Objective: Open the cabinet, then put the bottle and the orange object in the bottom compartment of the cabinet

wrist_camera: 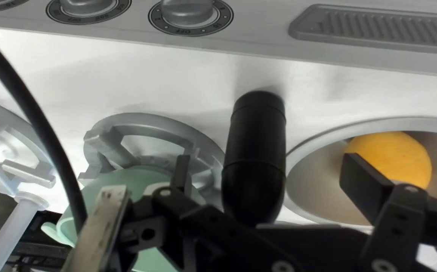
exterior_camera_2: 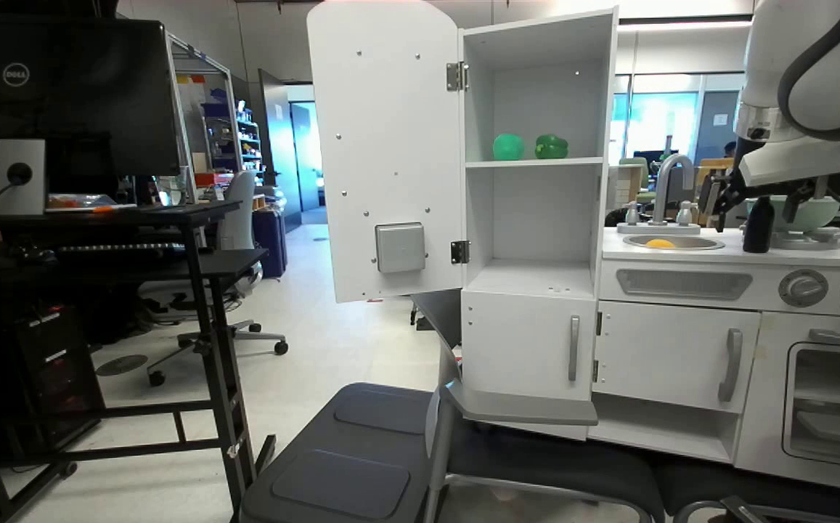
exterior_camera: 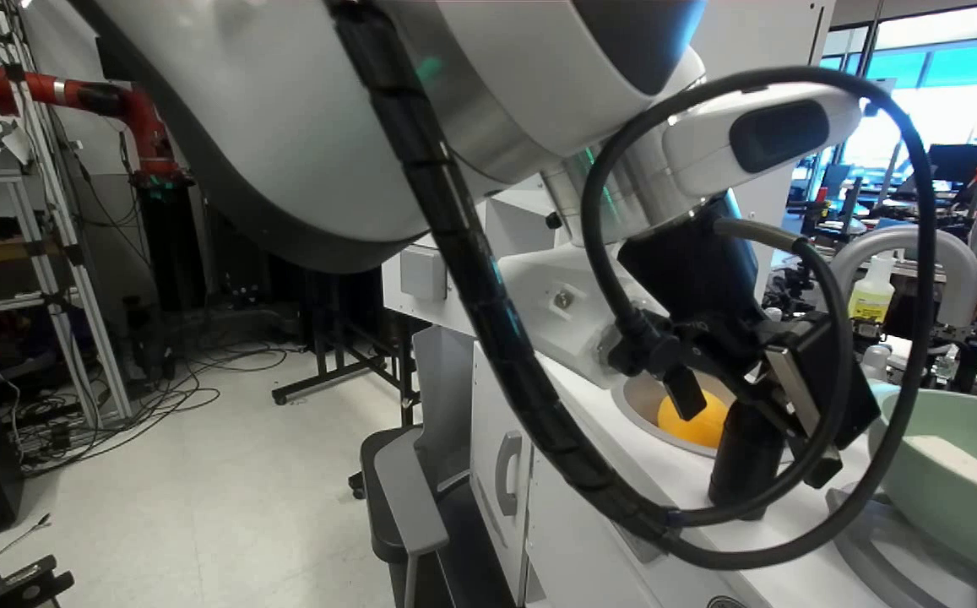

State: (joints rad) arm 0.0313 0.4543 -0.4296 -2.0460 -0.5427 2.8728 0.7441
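1. Wrist view, nine o'clock from the black bottle [wrist_camera: 258, 143]: a spoked grey burner ring [wrist_camera: 165, 127], plastic-looking, with a smooth pale-green bowl [wrist_camera: 137, 178] nearer eight.
2. My claw [wrist_camera: 267, 172] has its fingers [wrist_camera: 365, 189] apart, near eight and four o'clock, the bottle showing between them with gaps either side.
3. That bottle stands upright on the white counter [wrist_camera: 158, 68], smooth, round-topped, finely seamed. I expect it stiff, fairly light, perhaps slippery; I'd clasp it squarely about its middle.
4. At three o'clock, in the curved grey sink [wrist_camera: 316, 181], sits the smooth, ball-like orange object [wrist_camera: 396, 155]. Probably light, firm, apt to roll; I'd take it across its widest part.
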